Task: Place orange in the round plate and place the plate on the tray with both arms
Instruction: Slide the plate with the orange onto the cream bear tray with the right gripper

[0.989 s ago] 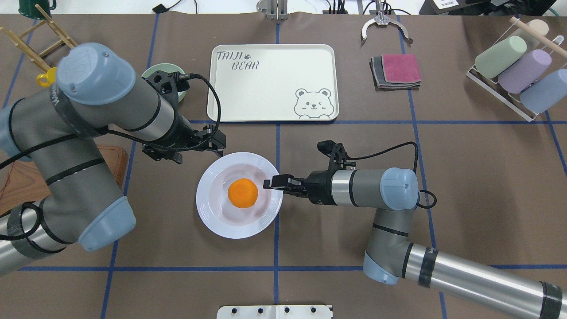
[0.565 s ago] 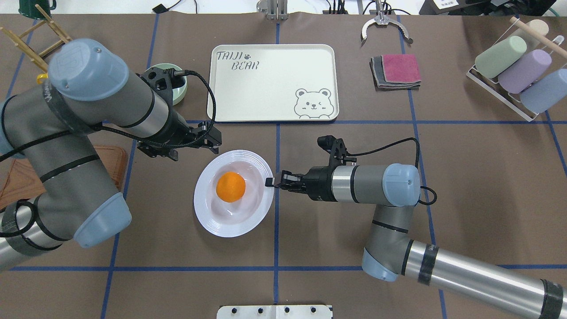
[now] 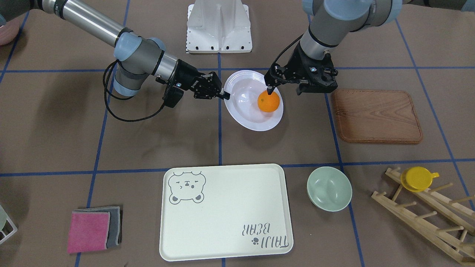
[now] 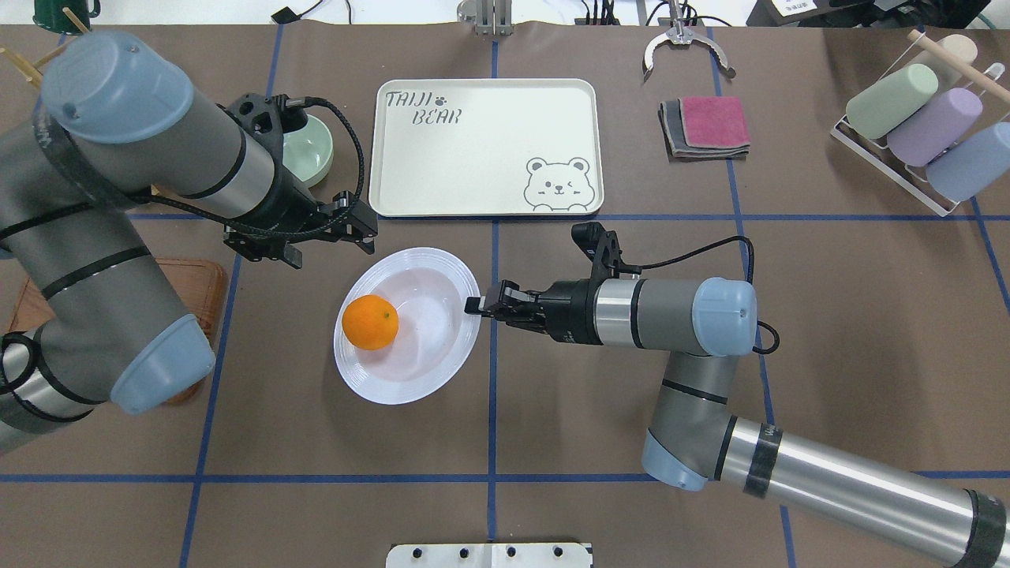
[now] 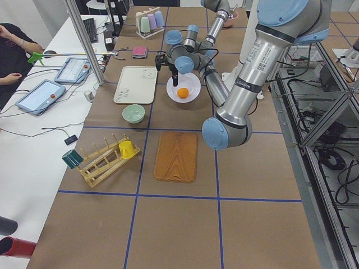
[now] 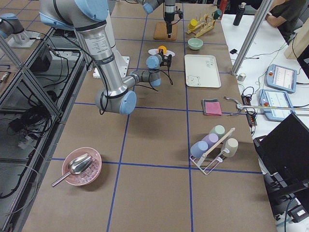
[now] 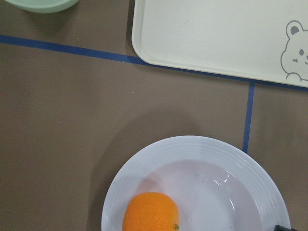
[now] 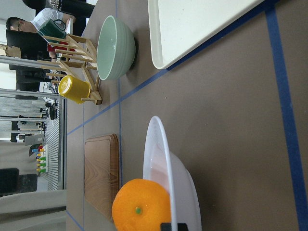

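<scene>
The white round plate [image 4: 426, 351] is tilted, its right edge raised. My right gripper [image 4: 473, 305] is shut on that right rim [image 3: 227, 97]. The orange [image 4: 369, 322] rests against the plate's low left side [image 3: 268, 101]; the right wrist view shows the orange [image 8: 142, 207] beside the rim [image 8: 159, 154]. My left gripper [image 4: 331, 254] is open, hovering just beyond the plate's far-left edge and holding nothing [image 3: 284, 91]. The cream tray [image 4: 473, 158] with the bear drawing lies bare beyond the plate [image 3: 226, 207].
A pale-green bowl [image 4: 308, 150] sits left of the tray. A wooden board [image 3: 375, 115] lies under my left arm. Folded cloths [image 4: 706, 126] and a rack of cups [image 4: 915, 126] stand at the right. A wooden rack holds a yellow cup [image 3: 417, 180].
My right gripper has closed on the plate's right rim and lifted it. The plate tipped and slid slightly left, and the orange rolled from the centre to the left side. My left gripper drew back.
</scene>
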Controlling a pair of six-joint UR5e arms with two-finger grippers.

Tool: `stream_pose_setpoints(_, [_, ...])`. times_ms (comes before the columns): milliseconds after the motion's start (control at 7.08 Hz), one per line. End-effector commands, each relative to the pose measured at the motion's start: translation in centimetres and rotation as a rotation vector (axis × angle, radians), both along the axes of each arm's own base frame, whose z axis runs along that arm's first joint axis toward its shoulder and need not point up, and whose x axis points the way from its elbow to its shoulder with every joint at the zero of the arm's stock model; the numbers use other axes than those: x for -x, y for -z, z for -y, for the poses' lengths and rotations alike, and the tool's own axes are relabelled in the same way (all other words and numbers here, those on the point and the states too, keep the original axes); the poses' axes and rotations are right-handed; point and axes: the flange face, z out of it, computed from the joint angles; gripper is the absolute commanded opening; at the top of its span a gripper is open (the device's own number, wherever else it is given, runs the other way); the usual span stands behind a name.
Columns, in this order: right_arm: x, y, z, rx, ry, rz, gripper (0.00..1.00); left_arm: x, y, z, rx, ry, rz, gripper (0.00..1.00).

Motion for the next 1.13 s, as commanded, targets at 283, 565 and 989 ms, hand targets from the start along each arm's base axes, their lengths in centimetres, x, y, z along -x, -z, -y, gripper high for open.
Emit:
stream_pose_setpoints(283, [-2.3,0.5,4.4,0.282,-0.259,0.172,0.02,9.3,-5.0,3.2,-0.192,-0.075,0.139,0.97])
stream_pose_setpoints(565, [-3.2,1.4,10.5,0.382,-0.409,0.093,0.02,12.5,-7.4,4.5,-0.254,-0.098,0.183,0.97])
stream_pose_setpoints(989, [-0.9,-1.0,13.8,0.489,-0.573,0.072,0.00,13.0,-7.6,4.7,-0.255,-0.093,0.187,0.97])
